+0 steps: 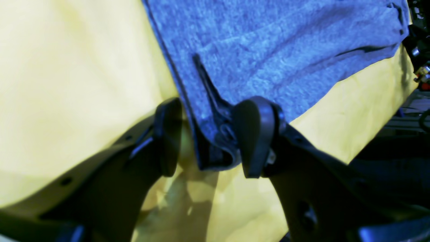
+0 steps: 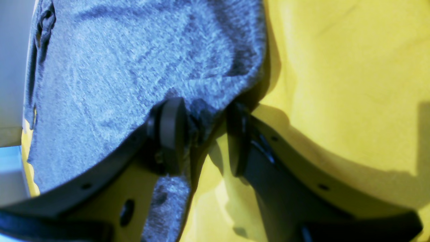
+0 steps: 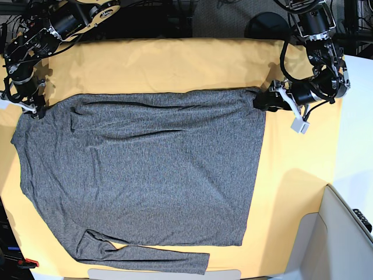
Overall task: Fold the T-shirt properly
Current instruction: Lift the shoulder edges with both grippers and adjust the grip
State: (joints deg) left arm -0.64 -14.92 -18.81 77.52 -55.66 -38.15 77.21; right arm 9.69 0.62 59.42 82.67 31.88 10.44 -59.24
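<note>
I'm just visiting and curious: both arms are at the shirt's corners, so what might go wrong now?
The left pincer stands open around only a small corner of the T-shirt, so it may slip out. The right pincer has cloth against just one finger. Either could also snag the yellow table cloth underneath.

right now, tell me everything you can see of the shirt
The shirt is dark heather-grey, soft mottled knit, plain, long-sleeved. It lies spread nearly flat on the yellow cloth, with one sleeve folded across the top and the other along the bottom edge. The left hand straddles one top corner; the right hand is part open at the other.
</note>
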